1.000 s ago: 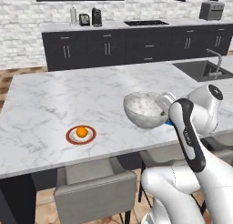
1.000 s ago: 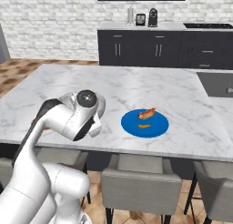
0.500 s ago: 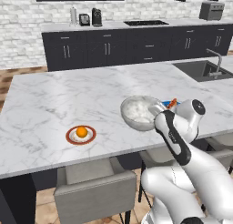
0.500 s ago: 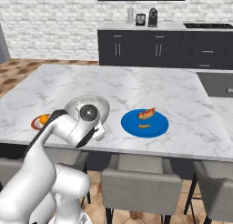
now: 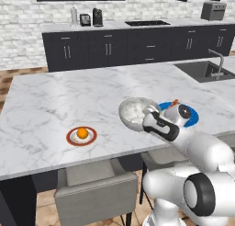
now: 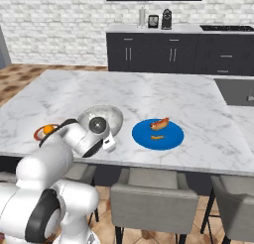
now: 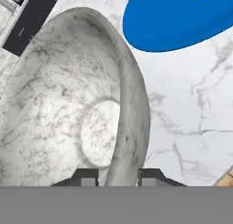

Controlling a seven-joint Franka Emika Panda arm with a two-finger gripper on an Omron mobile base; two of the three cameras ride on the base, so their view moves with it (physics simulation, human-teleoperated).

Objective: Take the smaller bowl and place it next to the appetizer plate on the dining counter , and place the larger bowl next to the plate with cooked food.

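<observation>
My gripper is shut on the rim of the larger bowl, a grey-white marbled bowl held tilted just over the dining counter. In the left base view the larger bowl hangs left of the plate with cooked food, a bright blue plate partly behind my arm. From the right, the larger bowl sits between that blue plate and the red-rimmed appetizer plate. The appetizer plate carries an orange ball. My gripper is at the bowl's near rim. The smaller bowl is out of view.
Grey chairs are tucked under the counter's front edge. A sink lies at the far right. Dark cabinets with small appliances line the back wall. Bare marble stretches behind and left of the plates.
My arm has folded down and swung forward, elbow dropping low. The marbled bowl stayed gripped, shifting slightly left and lower, and now shows in the right base view.
</observation>
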